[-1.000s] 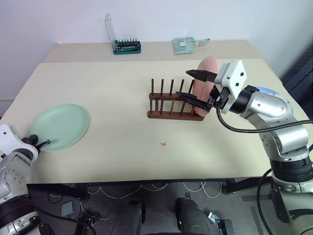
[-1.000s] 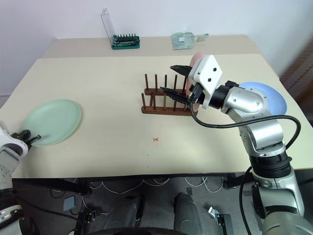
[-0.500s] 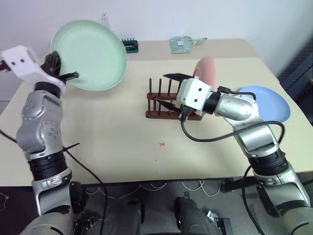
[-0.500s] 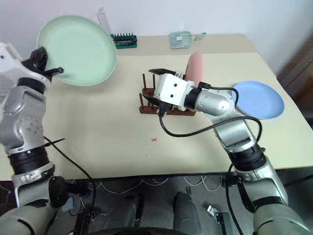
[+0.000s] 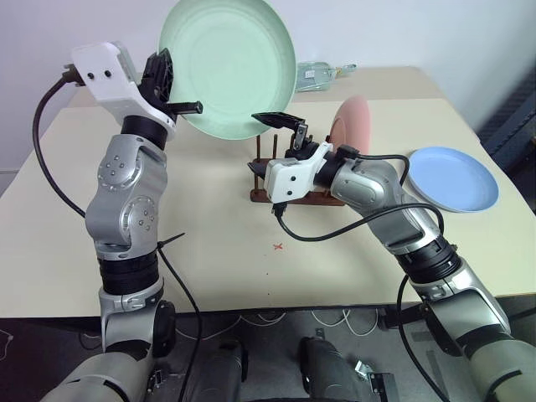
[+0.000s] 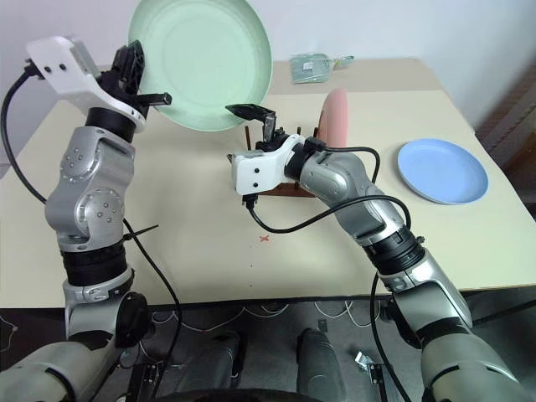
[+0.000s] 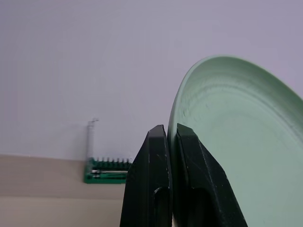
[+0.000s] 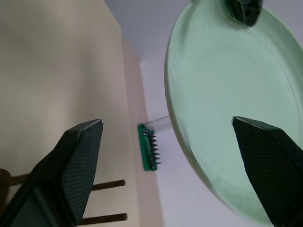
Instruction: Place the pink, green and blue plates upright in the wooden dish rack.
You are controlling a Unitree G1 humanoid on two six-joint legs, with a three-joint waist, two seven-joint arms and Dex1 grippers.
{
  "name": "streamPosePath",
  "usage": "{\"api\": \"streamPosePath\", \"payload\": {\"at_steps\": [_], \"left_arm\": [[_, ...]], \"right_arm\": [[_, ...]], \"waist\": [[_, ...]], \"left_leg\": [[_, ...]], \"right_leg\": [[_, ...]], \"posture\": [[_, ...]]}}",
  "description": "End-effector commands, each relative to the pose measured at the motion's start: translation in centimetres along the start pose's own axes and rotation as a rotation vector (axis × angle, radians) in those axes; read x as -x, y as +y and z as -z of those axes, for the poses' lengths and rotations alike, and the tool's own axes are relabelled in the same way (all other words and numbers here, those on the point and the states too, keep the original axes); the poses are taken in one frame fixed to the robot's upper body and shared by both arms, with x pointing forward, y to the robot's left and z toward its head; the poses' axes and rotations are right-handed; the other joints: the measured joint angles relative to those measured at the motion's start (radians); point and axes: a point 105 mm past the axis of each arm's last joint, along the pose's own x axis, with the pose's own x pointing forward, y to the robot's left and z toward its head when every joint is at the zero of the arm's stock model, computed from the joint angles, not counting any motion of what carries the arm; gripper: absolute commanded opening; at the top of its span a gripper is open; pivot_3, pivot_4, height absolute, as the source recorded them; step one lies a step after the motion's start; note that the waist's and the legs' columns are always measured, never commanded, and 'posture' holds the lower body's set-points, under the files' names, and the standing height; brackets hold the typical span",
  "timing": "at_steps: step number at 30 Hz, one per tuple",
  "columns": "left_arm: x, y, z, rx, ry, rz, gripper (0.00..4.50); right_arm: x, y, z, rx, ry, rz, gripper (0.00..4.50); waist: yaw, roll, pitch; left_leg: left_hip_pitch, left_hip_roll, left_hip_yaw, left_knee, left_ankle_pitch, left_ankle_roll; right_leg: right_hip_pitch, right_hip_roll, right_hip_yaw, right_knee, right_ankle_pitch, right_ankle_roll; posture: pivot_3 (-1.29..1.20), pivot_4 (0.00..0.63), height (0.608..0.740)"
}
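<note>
- A pale beige table (image 5: 209,243) stands against a plain white wall, with a second table butted behind it.
- The left gripper (image 7: 169,135) is clamped tight on the rim of the green plate (image 5: 228,65), holding it high above the table, nearly on edge.
- The right gripper (image 5: 270,142) stands spread wide and empty, level, just below the green plate's lower rim and in front of the wooden dish rack (image 5: 276,189), hiding much of it.
- The pink plate (image 5: 350,124) stands upright at the rack's right end, matte and round.
- The blue plate (image 5: 452,178) lies flat near the table's right edge, well apart from the rack.
- Dark upright pegs show between the right gripper's fingers.
- A green bit-holder case (image 7: 108,170) and a clear packet (image 5: 316,74) sit on the far table; the case is partly hidden behind the plate.
</note>
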Motion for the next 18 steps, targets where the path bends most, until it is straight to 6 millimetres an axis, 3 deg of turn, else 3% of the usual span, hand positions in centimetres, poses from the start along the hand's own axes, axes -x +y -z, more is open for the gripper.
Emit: {"api": "streamPosePath", "payload": {"at_steps": [1,4,11,12,13,18], "left_arm": [[0.1,-2.0,-1.9,0.004,-0.066,0.062,0.0],[0.1,-2.4,-1.6,0.018,-0.054,0.08,0.0],[0.2,-2.8,-1.3,0.03,-0.039,0.104,0.0],[0.2,-2.8,-1.3,0.031,-0.039,0.105,0.0],[0.2,-2.7,-1.3,0.069,-0.04,0.106,0.33],[0.2,-1.6,-1.4,0.141,-0.042,0.055,2.44]], "right_arm": [[-0.5,-1.3,-0.9,0.047,-0.032,0.05,4.44],[-0.7,-1.1,-0.8,0.033,-0.026,0.04,3.65],[-0.6,-1.3,-0.4,0.05,-0.005,0.06,0.21],[-0.6,-1.3,-0.4,0.05,-0.004,0.063,0.04],[-0.6,-1.4,-0.4,0.054,-0.002,0.067,0.0],[-0.6,-1.3,-0.5,0.053,-0.003,0.073,0.0]], "waist": [[0.0,0.0,0.0],[-0.001,0.0,0.0],[0.0,0.0,0.0],[-0.001,0.0,0.0],[-0.001,0.0,0.0],[-0.001,0.0,0.0]], "left_leg": [[0.0,0.0,0.0,0.0,0.0,0.0],[0.0,0.0,0.0,0.0,0.0,0.0],[0.0,0.0,0.0,0.0,0.0,0.0],[0.0,0.0,0.0,0.0,0.0,0.0],[0.0,0.0,0.0,0.0,0.0,0.0],[0.0,0.0,0.0,0.0,0.0,0.0]], "right_leg": [[0.0,0.0,0.0,0.0,0.0,0.0],[0.0,0.0,0.0,0.0,0.0,0.0],[0.0,0.0,0.0,0.0,0.0,0.0],[0.0,0.0,0.0,0.0,0.0,0.0],[0.0,0.0,0.0,0.0,0.0,0.0],[0.0,0.0,0.0,0.0,0.0,0.0]], "posture": [[0.0,0.15,0.74],[0.0,0.15,0.74],[0.0,0.15,0.74],[0.0,0.15,0.74],[0.0,0.15,0.74],[0.0,0.15,0.74]]}}
